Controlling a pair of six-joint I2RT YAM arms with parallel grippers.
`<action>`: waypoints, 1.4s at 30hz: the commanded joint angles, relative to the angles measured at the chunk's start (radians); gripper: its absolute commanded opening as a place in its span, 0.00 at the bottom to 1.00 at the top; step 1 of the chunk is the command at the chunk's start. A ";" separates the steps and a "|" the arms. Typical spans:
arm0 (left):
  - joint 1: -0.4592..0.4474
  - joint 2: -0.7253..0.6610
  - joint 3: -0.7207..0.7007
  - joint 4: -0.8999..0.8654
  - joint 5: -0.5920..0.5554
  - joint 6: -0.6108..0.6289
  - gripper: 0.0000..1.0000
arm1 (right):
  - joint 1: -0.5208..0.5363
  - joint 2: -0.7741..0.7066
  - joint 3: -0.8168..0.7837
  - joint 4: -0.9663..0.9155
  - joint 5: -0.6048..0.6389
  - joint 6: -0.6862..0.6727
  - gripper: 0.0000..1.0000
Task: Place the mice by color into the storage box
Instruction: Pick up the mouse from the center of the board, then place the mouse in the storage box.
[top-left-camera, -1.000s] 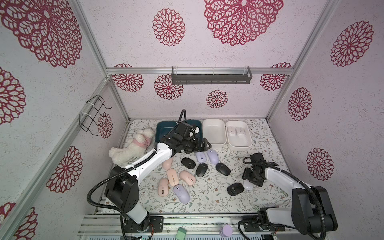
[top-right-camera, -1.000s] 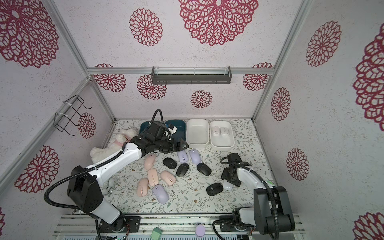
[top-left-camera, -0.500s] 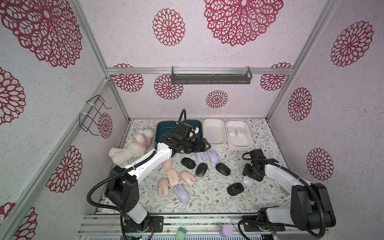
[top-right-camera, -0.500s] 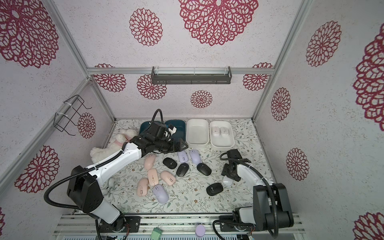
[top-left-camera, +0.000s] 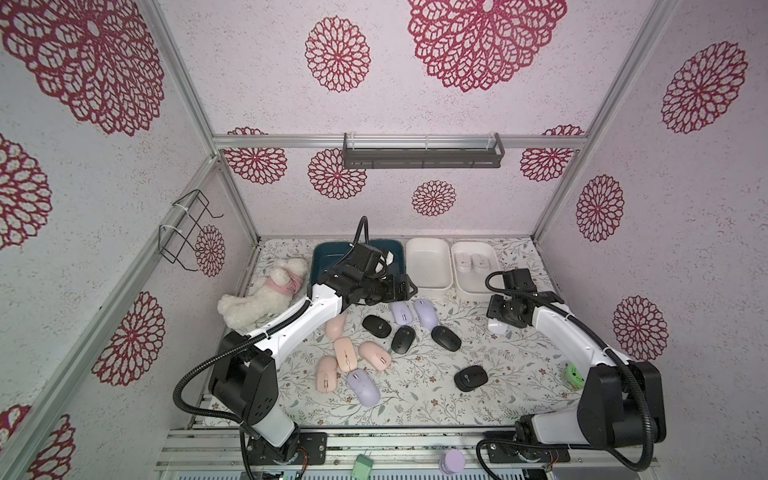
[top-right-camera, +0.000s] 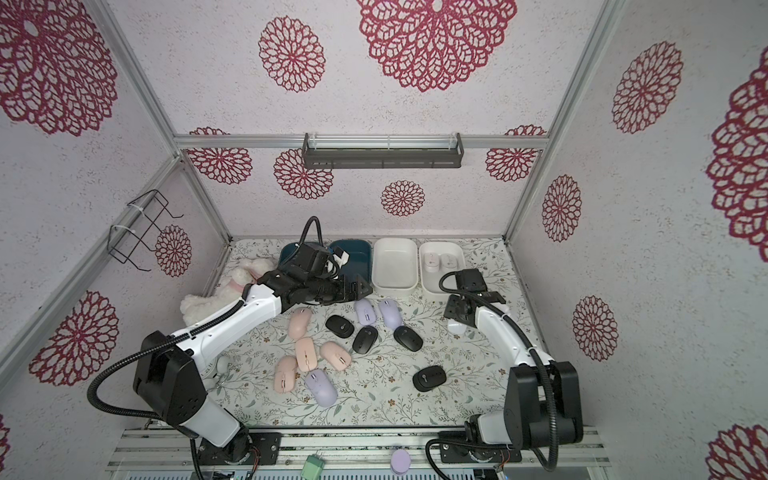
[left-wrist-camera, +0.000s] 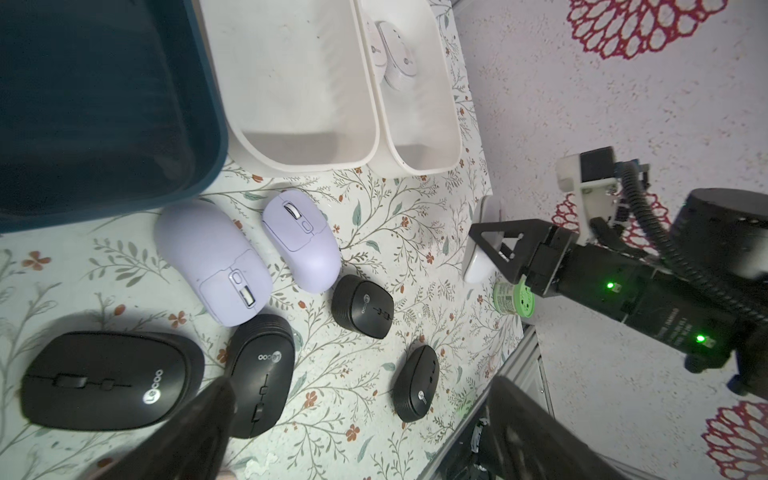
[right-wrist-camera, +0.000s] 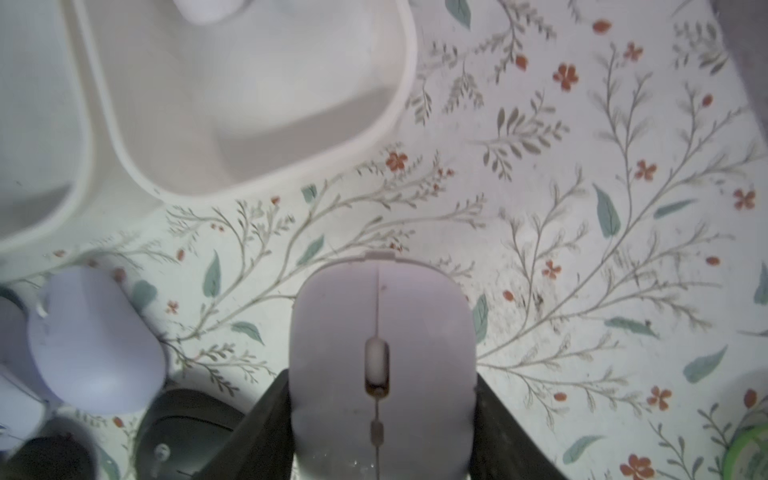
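My right gripper (top-left-camera: 503, 315) is shut on a white mouse (right-wrist-camera: 382, 353), its fingers (right-wrist-camera: 266, 419) pressing both sides; in both top views this mouse (top-right-camera: 456, 327) hangs low over the cloth in front of the white storage box (top-left-camera: 465, 291) holding two white mice (top-left-camera: 473, 262). My left gripper (left-wrist-camera: 361, 419) is open and empty, hovering by the dark blue box (top-left-camera: 322, 266) above the lavender mice (top-left-camera: 401, 312). Black mice (top-left-camera: 376, 325) and peach mice (top-left-camera: 345, 353) lie loose mid-table. Another lavender mouse (top-left-camera: 363, 388) lies nearer the front.
An empty white box (top-left-camera: 428, 282) stands between the blue and the filled white one. A fluffy plush toy (top-left-camera: 262, 299) lies at the left. A green round object (top-left-camera: 573, 374) sits by the right arm's base. A lone black mouse (top-left-camera: 470, 377) lies front right.
My right gripper closed on the white mouse and carried it away from the lone black mouse toward the white boxes. The left arm stayed still.
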 joint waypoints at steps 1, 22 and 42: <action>0.035 -0.023 0.012 0.010 -0.012 -0.006 0.97 | -0.004 0.060 0.118 0.058 0.039 -0.020 0.59; 0.094 0.038 0.025 -0.005 -0.004 0.001 0.97 | -0.008 0.701 0.732 -0.031 -0.075 -0.240 0.57; 0.095 0.003 0.008 0.010 -0.032 -0.007 0.97 | 0.005 0.886 0.904 -0.169 -0.140 -0.273 0.62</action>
